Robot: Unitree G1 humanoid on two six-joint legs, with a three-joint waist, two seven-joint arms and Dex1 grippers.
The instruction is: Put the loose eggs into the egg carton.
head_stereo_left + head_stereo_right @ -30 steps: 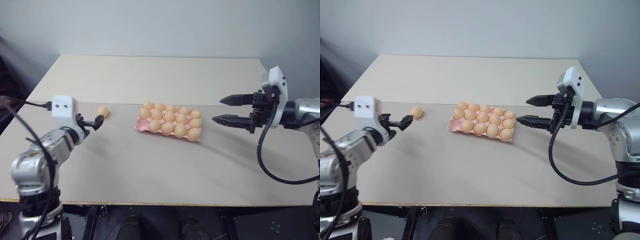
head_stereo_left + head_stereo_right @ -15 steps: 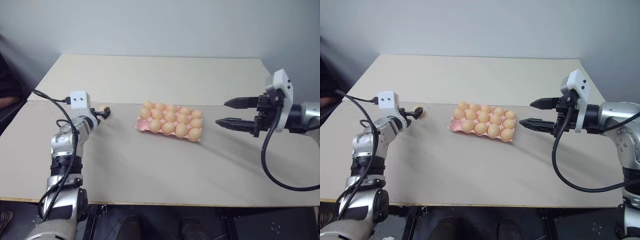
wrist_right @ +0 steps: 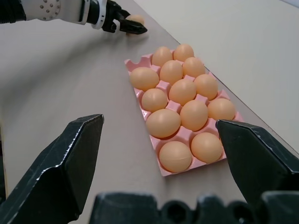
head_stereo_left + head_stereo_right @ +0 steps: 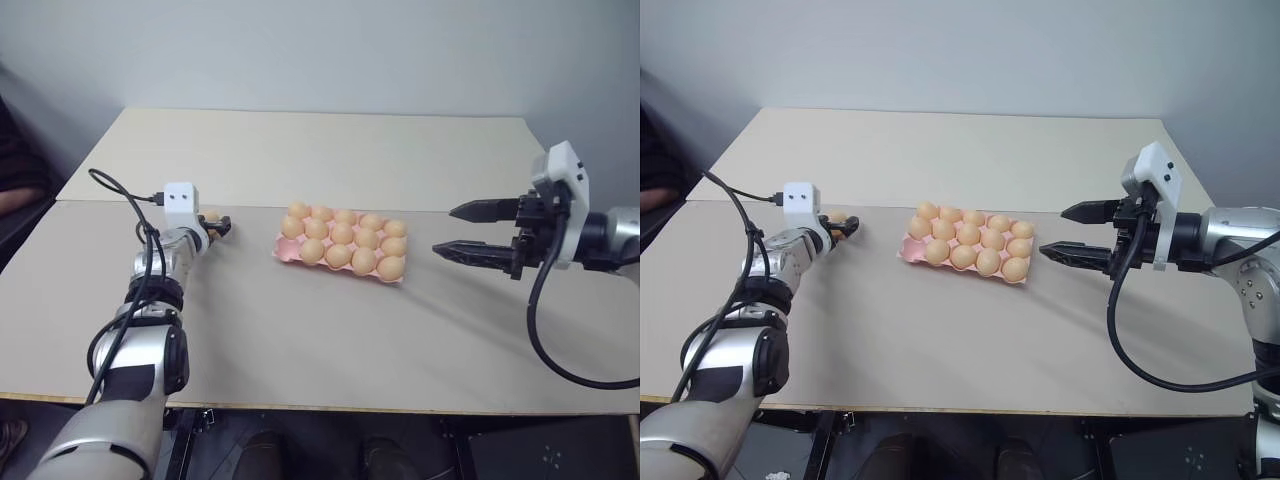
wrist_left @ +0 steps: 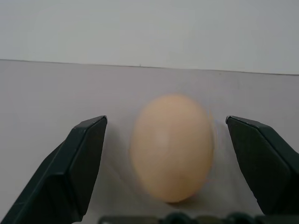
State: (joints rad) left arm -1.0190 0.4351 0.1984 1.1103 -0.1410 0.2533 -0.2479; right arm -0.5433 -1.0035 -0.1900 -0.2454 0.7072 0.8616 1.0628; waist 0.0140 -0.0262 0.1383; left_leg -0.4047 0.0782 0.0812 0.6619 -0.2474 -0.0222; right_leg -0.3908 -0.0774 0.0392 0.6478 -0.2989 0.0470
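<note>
Pick-up step in hand: left gripper (image 5: 168,154) stands wide open, empty, with the one loose egg (image 5: 172,147) on the table (image 4: 300,330) squarely between its fingers (image 5: 79,163), gaps showing on both sides. Next move, as I judge it: close gently on the egg, lift, carry toward the egg carton (image 3: 161,170), well off to the gripper's side. Right gripper (image 4: 470,230) hovers spread and empty just beside the carton's far end. Count: one loose egg; one carton; fourteen eggs seated, as far as I can count.
</note>
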